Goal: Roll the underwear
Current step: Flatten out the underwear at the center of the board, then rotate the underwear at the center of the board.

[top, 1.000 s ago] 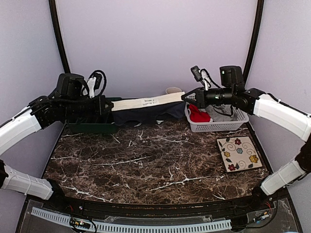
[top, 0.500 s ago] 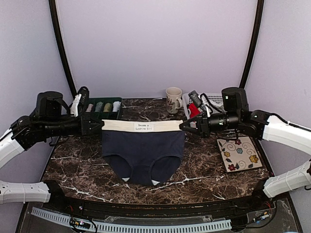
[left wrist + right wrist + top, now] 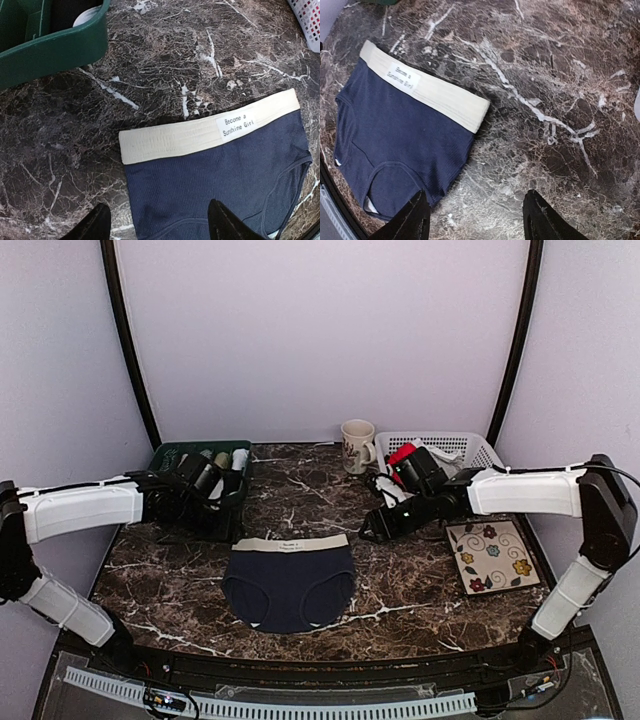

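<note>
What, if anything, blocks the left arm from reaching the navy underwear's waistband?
Nothing visible, so probably yes, it can reach: its open fingers hover right over the navy underwear, lying flat on the marble table; the green bin sits off to the side, not between.

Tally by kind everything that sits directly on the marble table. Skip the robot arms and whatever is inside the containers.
Underwear: 1, the dark navy cloth pair, cream waistband, spread flat.
Containers: 2, the dark green plastic bin and the white plastic mesh basket.
Mugs: 1, the cream ceramic mug.
Tiles: 1, the square flower-patterned tile.
Total: 5
</note>
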